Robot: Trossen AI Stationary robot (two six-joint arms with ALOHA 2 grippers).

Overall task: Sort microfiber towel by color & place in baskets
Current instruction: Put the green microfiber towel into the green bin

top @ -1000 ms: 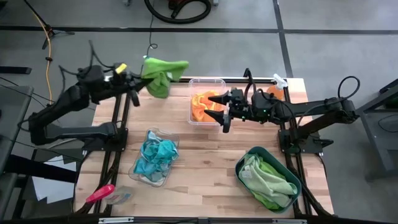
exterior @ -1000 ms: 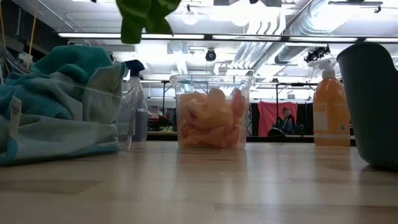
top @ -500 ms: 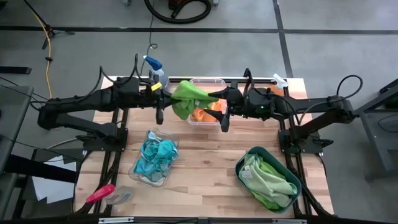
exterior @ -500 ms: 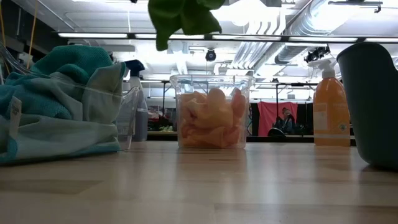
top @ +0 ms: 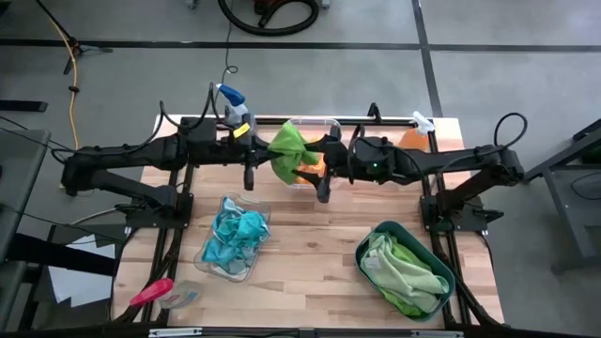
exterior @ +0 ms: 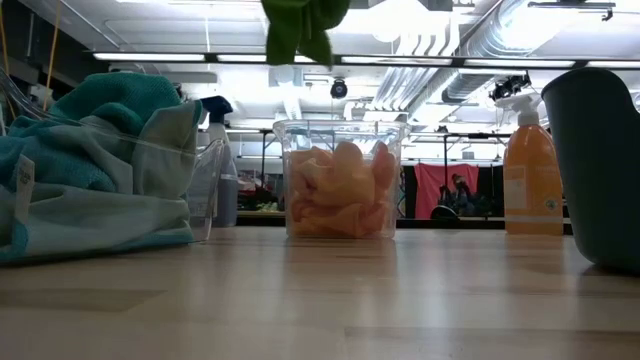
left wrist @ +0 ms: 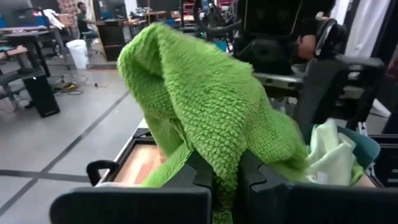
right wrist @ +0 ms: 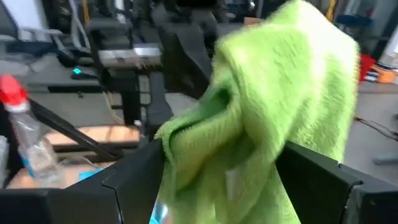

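Note:
My left gripper (top: pixel 265 155) is shut on a lime green microfiber towel (top: pixel 287 150), held high above the clear deep tub (top: pixel 326 122) of orange towels (exterior: pixel 338 190). In the low view the green towel (exterior: pixel 300 25) hangs at the top edge. My right gripper (top: pixel 317 169) is open, with its fingers on either side of the same towel (right wrist: pixel 280 93). I cannot tell whether they touch it. Blue towels fill the clear shallow dish (top: pixel 211 268). Pale green towels lie in the dark teal basin (top: pixel 362 252). My left gripper (left wrist: pixel 227 180) pinches a bunched fold of the green towel (left wrist: pixel 227 155) between its two fingers, coming level from the table's left. The towel is lifted clear. It humps up over the fingertips and its free part hangs below them.
A blue-capped spray bottle (top: pixel 228 97) and an orange bottle (top: pixel 413 138) stand along the far edge. A clear bottle with a pink-red top stands at the near left corner. Bare wood (top: pixel 310 253) shows between the dish and the basin.
My left gripper has carried the green towel toward the table's right, from just left of the orange tub to over it. My right gripper has moved a little left toward the towel, staying open, and its fingers now flank the cloth.

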